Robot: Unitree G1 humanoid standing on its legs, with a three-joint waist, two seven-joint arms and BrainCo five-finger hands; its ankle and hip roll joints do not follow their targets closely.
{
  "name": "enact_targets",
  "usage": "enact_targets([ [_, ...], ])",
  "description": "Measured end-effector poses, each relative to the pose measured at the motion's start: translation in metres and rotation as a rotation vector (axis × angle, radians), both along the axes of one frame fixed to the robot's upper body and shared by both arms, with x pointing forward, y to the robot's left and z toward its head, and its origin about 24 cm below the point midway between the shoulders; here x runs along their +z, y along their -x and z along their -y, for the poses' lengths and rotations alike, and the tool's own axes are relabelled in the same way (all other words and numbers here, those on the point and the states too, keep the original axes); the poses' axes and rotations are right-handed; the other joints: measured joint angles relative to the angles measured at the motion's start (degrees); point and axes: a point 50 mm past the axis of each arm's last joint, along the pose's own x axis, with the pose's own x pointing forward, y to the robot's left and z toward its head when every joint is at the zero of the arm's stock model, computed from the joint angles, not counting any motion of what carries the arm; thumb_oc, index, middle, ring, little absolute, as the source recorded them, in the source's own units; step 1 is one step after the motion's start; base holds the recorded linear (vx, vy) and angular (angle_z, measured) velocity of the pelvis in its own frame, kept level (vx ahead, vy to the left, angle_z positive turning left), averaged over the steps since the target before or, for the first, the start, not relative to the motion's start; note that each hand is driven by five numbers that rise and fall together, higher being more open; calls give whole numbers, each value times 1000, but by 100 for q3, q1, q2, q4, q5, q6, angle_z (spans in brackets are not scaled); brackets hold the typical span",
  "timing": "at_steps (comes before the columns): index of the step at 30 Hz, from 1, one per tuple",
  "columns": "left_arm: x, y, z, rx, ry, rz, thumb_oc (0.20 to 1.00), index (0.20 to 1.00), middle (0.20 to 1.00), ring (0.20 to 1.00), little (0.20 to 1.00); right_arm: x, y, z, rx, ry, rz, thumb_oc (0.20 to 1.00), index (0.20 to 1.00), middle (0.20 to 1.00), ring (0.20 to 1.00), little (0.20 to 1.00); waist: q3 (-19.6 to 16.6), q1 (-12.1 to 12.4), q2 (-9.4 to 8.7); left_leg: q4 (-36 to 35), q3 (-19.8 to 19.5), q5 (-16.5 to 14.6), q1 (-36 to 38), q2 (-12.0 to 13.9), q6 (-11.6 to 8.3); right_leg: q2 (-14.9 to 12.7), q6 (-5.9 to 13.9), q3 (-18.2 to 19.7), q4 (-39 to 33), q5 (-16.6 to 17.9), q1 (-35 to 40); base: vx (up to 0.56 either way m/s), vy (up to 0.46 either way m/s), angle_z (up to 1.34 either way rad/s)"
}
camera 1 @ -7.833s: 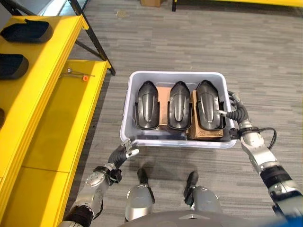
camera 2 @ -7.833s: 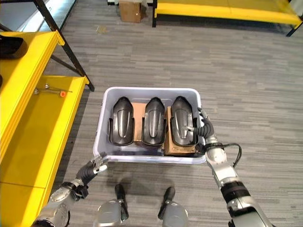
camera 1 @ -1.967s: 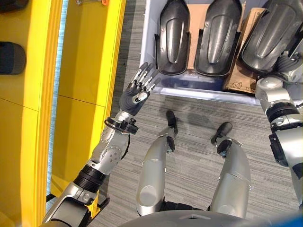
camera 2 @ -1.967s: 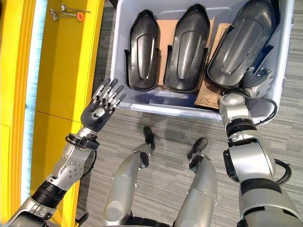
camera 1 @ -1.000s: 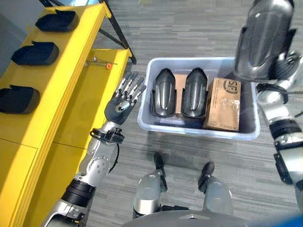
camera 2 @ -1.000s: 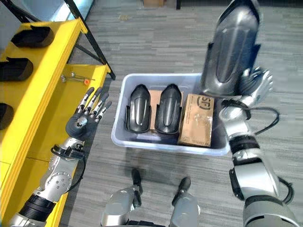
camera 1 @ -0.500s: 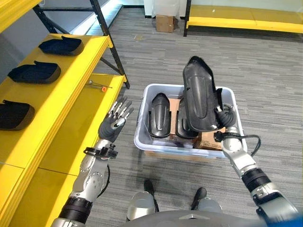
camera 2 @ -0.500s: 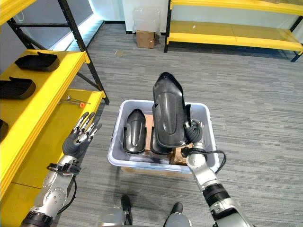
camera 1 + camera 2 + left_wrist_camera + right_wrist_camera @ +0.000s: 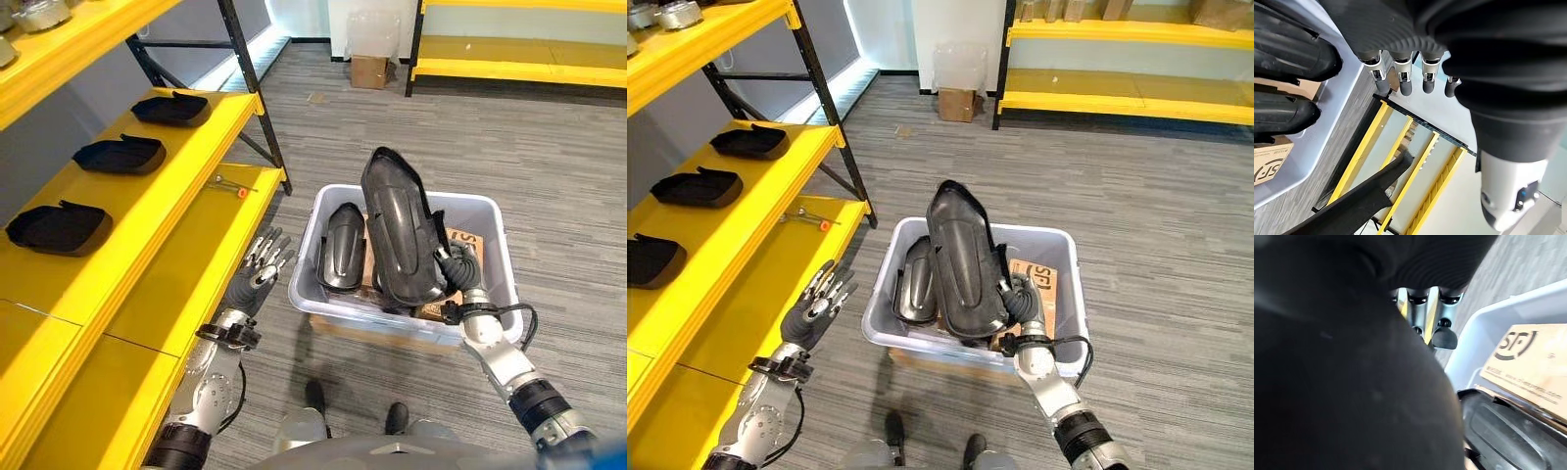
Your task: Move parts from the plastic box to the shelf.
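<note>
Nearest the robot, the left hand (image 9: 257,276) was raised beside the yellow shelf's lower board (image 9: 171,284), palm facing inward, its fingers (image 9: 1400,78) straight and spread, holding nothing; it hovered just left of the grey plastic box (image 9: 490,220) without touching it. On the other side, the right hand (image 9: 453,279) was closed around the lower edge of a large black moulded part (image 9: 397,230), its fingers curled on the part's rim. This part stood tilted, nearly upright, its narrow end up, lifted above the box and in front of the box's contents.

Inside the box, a second black part (image 9: 343,247) lay at the left, a third (image 9: 1513,431) showed close beneath the held one, and a brown cardboard box (image 9: 1036,284) lay at the right.

Further left, on the shelf's middle yellow board (image 9: 745,211), three black parts (image 9: 59,227) (image 9: 122,154) (image 9: 173,108) lay in a row, well apart from one another. A small tool with an orange piece (image 9: 235,187) lay at the far end of the lower board.

Beyond, on the grey floor (image 9: 1176,196), a small cardboard carton (image 9: 958,102) stood near another yellow shelf (image 9: 1117,103) along the back.
</note>
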Motion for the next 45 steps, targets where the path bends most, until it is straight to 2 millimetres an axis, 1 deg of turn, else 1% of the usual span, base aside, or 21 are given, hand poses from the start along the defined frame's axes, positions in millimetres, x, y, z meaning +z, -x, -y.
enact_targets([
  [2, -1, -2, 8, -34, 5, -4, 1000, 1000, 1000, 1000, 1000, 0, 0, -1, 0, -4, 2, 200, 200, 200, 200, 200, 8, -1, -6, -124, 53, 427, -158, -128, -145, -134, -33, -335, -64, 9, 10, -118, 45, 114],
  [3, -3, -3, 15, -80, 6, -6, 1000, 1000, 1000, 1000, 1000, 1, 1, -3, -2, -3, 11, 200, 200, 200, 200, 200, 67, -185, -36, -331, 710, 522, -152, -175, -411, -327, -221, -883, -341, 155, 217, -126, 30, 145],
  [5, -4, -2, 16, -105, -7, -14, 1000, 1000, 1000, 1000, 1000, 3, -1, -11, 15, -21, 23, 200, 200, 200, 200, 200, 110, -115, -197, 104, 1699, -24, 9, -85, -24, -525, -267, -1055, -443, 109, 276, -89, 49, 98],
  [10, -2, -6, 16, -117, -24, -3, 1000, 1000, 1000, 1000, 1000, 14, -11, -20, 65, -2, 64, 200, 200, 200, 200, 200, 94, -306, -258, 414, 1897, -165, 650, 150, 101, -834, -11, -1304, 166, -54, 197, -66, 103, 39],
  [13, 8, -20, 20, -146, -46, 38, 1000, 1000, 1000, 1000, 1000, 16, -13, -22, 79, -1, 67, 200, 200, 200, 200, 200, 98, -293, -576, 127, 1862, 21, 605, 14, 417, -1075, 15, -1421, 351, -107, 43, -43, 229, 31],
  [14, 10, -22, 20, -146, -52, 43, 1000, 1000, 1000, 1000, 1000, 19, -16, -26, 97, -4, 73, 200, 200, 200, 200, 200, 111, -303, -602, 429, 1974, -451, 569, 96, 634, -1175, -7, -1493, 389, -96, 26, -47, 372, 17],
  [15, 9, -22, 19, -144, -54, 39, 1000, 1000, 1000, 1000, 1000, 19, -16, -28, 103, -9, 71, 200, 200, 200, 200, 200, 106, -367, -613, 767, 2143, -643, 591, 263, 522, -1226, 36, -1559, 379, -61, 75, -45, 595, 24],
  [16, 10, -24, 21, -144, -53, 38, 1000, 1000, 1000, 1000, 1000, 20, -16, -27, 111, -5, 70, 200, 200, 200, 200, 200, 78, -497, -574, 1271, 2244, -797, 631, 607, 170, -1316, 113, -1687, 388, -9, 174, -35, 655, 63],
  [17, 12, -27, 26, -142, -46, 42, 1000, 1000, 1000, 1000, 1000, 22, -17, -21, 113, 11, 71, 200, 200, 200, 200, 200, -27, -647, -385, 1250, 2204, -795, 657, 819, 75, -1480, 303, -1766, 530, 45, 118, -33, 740, 79],
  [18, 11, -27, 28, -131, -38, 35, 1000, 1000, 1000, 1000, 1000, 22, -17, -17, 106, 22, 69, 200, 200, 200, 200, 200, -99, -725, -213, 1070, 2166, -703, 659, 764, -33, -1543, 433, -1799, 646, 73, 54, -30, 506, 71],
  [19, 11, -28, 27, -120, -38, 31, 1000, 1000, 1000, 1000, 1000, 21, -17, -15, 108, 30, 62, 200, 200, 200, 200, 200, -109, -737, -198, 963, 2194, -811, 669, 649, -8, -1642, 463, -1827, 718, 91, 35, -34, 441, 64],
  [21, 11, -28, 23, -88, -67, 24, 1000, 1000, 1000, 1000, 1000, 17, -15, -22, 148, 23, 35, 200, 200, 200, 200, 200, -112, -645, -258, 705, 2084, -912, 662, 251, 158, -1921, 462, -1763, 745, 171, 46, -44, 472, 74],
  [24, 9, -26, 11, -44, -106, 16, 1000, 1000, 1000, 1000, 1000, 12, -13, -35, 204, 2, 8, 200, 200, 200, 200, 200, -115, -402, -260, 586, 1802, -957, 611, -21, 244, -2129, 544, -1565, 798, 224, 142, -64, 468, 65],
  [28, 5, -14, -8, 20, -156, -8, 1000, 1000, 1000, 1000, 1000, 12, -11, -47, 255, -12, 1, 200, 200, 200, 200, 200, -121, -96, -316, 486, 1567, -974, 542, -131, 250, -2190, 765, -1593, 741, 279, 316, -93, 406, 50],
  [31, 2, -6, -19, 40, -201, -23, 1000, 1000, 1000, 1000, 1000, 16, -11, -51, 266, -19, 11, 200, 200, 200, 200, 200, -88, 47, -384, 517, 1418, -1001, 426, -204, 249, -2281, 709, -1773, 766, 445, 387, -133, 446, 41],
  [33, 4, -5, -27, 68, -213, -18, 1000, 1000, 1000, 1000, 1000, 22, -15, -56, 265, -27, 24, 200, 200, 200, 200, 200, -70, 231, -423, 608, 1272, -1147, 228, -308, 409, -2422, 569, -1893, 783, 1014, 373, -157, 627, 57],
  [35, 6, -6, -25, 52, -202, 4, 1000, 1000, 1000, 1000, 1000, 26, -15, -54, 247, -30, 39, 200, 200, 200, 200, 200, 0, 245, -368, 543, 912, -1173, 193, -449, 570, -2651, 610, -1732, 1280, 1261, 294, -88, 391, 94],
  [37, 7, -6, -26, 43, -207, 12, 1000, 1000, 1000, 1000, 1000, 27, -15, -57, 258, -30, 45, 200, 200, 200, 200, 200, 5, 367, -376, 371, 882, -1156, 219, -485, 589, -2584, 772, -1490, 1612, 1139, 91, -33, 139, 58],
  [40, 6, -3, -26, 34, -201, 13, 1000, 1000, 1000, 1000, 1000, 32, -14, -67, 304, -23, 67, 200, 200, 200, 200, 200, 52, 533, -339, 12, 596, -842, 238, -653, 867, -2144, 987, -1165, 2442, 421, -356, 2, 37, 46],
  [41, 6, -4, -26, 32, -197, 16, 1000, 1000, 1000, 1000, 1000, 31, -13, -68, 306, -22, 64, 200, 200, 200, 200, 200, 59, 509, -331, -11, 548, -834, 241, -655, 862, -2072, 974, -1107, 2422, 330, -369, 18, -18, 50],
  [45, 8, -5, -21, 1, -175, 38, 1000, 1000, 1000, 1000, 1000, 28, -13, -63, 293, -7, 43, 200, 200, 200, 200, 200, 118, 295, -365, -167, 213, -686, 352, -709, 789, -1126, 839, -889, 1438, 1, -581, 83, -83, 42],
])
